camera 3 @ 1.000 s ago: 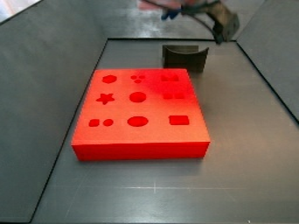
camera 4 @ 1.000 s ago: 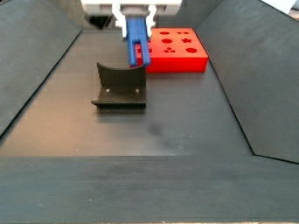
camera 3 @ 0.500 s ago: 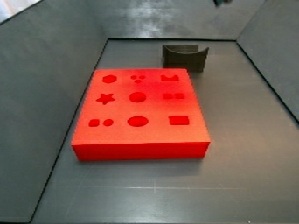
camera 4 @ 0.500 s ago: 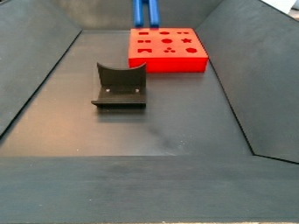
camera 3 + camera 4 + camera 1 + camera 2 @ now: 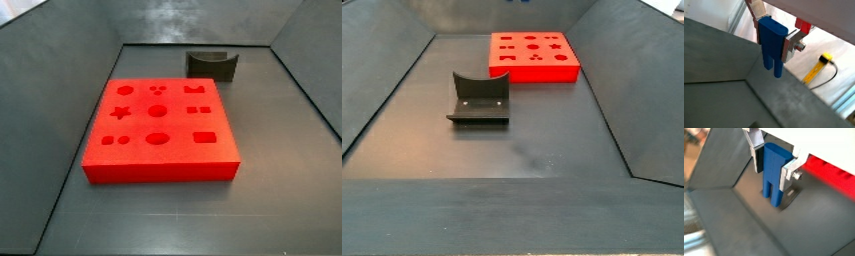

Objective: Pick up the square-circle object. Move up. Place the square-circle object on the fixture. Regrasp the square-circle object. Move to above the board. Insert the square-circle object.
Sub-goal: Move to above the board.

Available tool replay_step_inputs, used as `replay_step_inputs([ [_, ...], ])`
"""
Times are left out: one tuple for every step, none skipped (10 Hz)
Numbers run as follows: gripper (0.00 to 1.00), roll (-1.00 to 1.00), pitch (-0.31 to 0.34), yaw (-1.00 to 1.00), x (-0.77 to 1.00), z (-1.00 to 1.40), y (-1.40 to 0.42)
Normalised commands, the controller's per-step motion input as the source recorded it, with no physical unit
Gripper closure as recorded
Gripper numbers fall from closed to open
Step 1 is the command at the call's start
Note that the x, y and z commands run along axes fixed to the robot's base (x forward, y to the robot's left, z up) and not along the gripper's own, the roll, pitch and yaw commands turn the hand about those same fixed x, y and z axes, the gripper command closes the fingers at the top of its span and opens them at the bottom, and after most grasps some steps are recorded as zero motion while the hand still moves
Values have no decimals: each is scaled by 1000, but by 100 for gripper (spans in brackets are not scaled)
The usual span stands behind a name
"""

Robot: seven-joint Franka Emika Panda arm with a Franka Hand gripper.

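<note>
gripper (image 5: 772,31) | clamped on square-circle object (image 5: 771,45) (blue, hanging down between both plates) | out of both side views

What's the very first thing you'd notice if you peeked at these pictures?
The big bright red board full of shaped holes jumps out first, lying on the dark floor in both side views. Next comes the blue square-circle object, gripped between the silver fingers of the claw in both wrist views. The small dark fixture stands empty on the floor near the board.
</note>
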Motion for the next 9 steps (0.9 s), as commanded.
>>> replay_step_inputs([
  [100,-1000,37,-183,-268,389,-1000],
  [100,-1000,52,-180,-273,390,-1000],
  [100,-1000,61,-176,-275,391,-1000],
  [100,-1000,72,-170,-282,402,-1000],
  [100,-1000,81,-165,-276,400,-1000],
  [100,-1000,95,-150,-270,405,-1000],
  [100,-1000,103,-144,-198,301,-730],
  [100,-1000,105,-120,-86,151,-355],
  [100,-826,80,-86,-50,78,-189],
])
